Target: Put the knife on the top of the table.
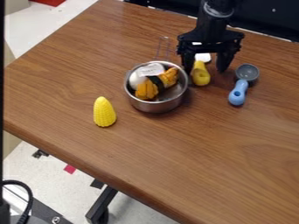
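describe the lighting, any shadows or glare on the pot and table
Camera view: soft, fairly even light on the table; bright glints on the metal pot; faint, soft-edged shadow beside it, at image right; the black pincer is dark, with little surface detail.

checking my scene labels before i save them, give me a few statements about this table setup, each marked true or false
1. The pincer is open, its fingers apart. True.
2. The yellow corn sits outside the metal pot. True.
3. The blue-handled scoop lies in the metal pot. False: it lies on the table.
4. An orange and black piece is in the metal pot. True.
5. The yellow corn is closer to the blue-handled scoop than to the metal pot. False: it is closer to the metal pot.
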Tool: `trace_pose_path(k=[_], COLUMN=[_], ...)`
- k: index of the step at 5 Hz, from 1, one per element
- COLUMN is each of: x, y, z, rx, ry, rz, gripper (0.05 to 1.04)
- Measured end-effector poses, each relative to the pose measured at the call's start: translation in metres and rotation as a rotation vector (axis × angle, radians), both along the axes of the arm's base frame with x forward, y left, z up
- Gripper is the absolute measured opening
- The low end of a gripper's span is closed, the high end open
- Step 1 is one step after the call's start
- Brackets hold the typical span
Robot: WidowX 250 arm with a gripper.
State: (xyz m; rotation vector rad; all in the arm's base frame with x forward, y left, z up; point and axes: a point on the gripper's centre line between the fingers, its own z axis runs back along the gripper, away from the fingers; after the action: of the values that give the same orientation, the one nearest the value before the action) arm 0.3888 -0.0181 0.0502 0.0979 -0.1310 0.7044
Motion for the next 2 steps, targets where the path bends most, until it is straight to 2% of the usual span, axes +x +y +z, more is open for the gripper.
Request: trace_pose_path(k=[2], x=[0.003], y=[0.005], z=[0.044], rx=[-0.093], ry=[-0.066], rz=[-0.003], gripper=[0.999])
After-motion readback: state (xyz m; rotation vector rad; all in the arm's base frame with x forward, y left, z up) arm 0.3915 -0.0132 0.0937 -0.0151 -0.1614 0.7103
